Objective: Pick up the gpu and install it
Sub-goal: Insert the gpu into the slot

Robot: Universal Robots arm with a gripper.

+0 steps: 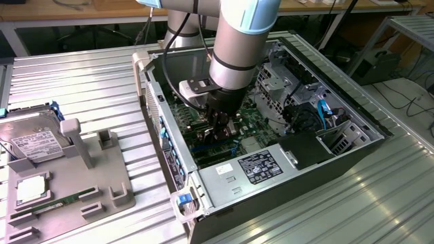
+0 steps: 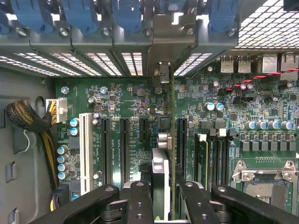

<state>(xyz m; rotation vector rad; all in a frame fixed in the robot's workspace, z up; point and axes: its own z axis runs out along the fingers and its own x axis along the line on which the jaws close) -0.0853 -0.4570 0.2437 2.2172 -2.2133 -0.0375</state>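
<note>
Pincer [image 1: 221,133] of the arm is down inside the open dark grey metal computer case [image 1: 162,71]. Its black fingers [image 2: 140,200] are closed narrow on the gpu [image 2: 171,140], a thin dark card seen from its edge. The card stands upright over the green motherboard [image 2: 131,102], in line with the black slots beside it. Its far end reaches the rear wall of the case, below the row of blue plastic latches [image 2: 79,14]. Whether it already sits in a slot, I cannot tell. The case lies on its side on the ribbed silver metal table [image 1: 379,203]. Well apart, toward the table's edge at the exterior view's left, a grey plastic holder [image 1: 101,168] carries a boxy silver hard drive with white label [image 1: 30,142] and a narrow green memory stick [image 1: 58,205].
</note>
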